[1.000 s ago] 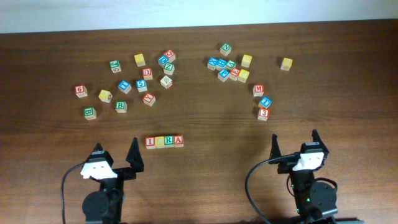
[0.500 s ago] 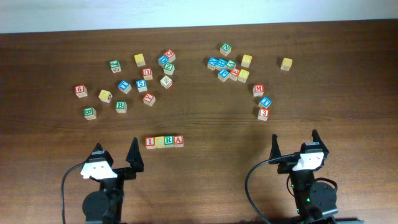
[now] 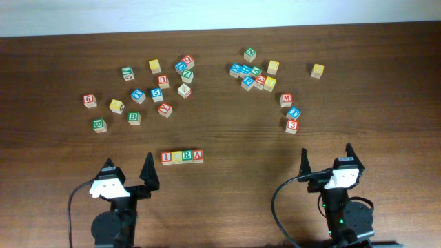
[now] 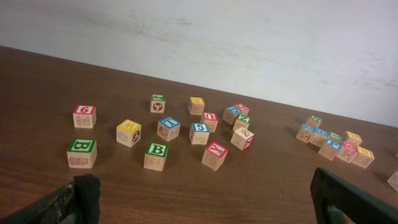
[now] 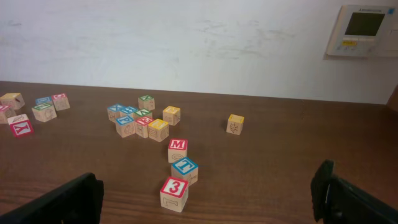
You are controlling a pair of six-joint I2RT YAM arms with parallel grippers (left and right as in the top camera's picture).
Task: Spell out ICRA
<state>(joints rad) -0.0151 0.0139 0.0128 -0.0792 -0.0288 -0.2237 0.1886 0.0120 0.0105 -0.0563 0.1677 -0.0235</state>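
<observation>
Your four small wooden alphabet cubes, red-lettered I (image 3: pixel 166 157), yellow-faced C (image 3: pixel 177 157), green-lettered R (image 3: pixel 187 156) and red-lettered A (image 3: pixel 198 156), sit touching in one row at lower centre of the overhead frame. It reads ICRA, so I judge the spelling done. Left gripper (image 3: pixel 128 162) and right gripper (image 3: pixel 326 151) are raised, jaws wide and empty. The row is just right of the left jaws and well left of the right ones.

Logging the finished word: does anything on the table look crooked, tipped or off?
Nothing stands out. The ICRA row lies straight, its four cubes side by side; the spare cubes are loosely scattered beyond it, apart from the row.
</observation>
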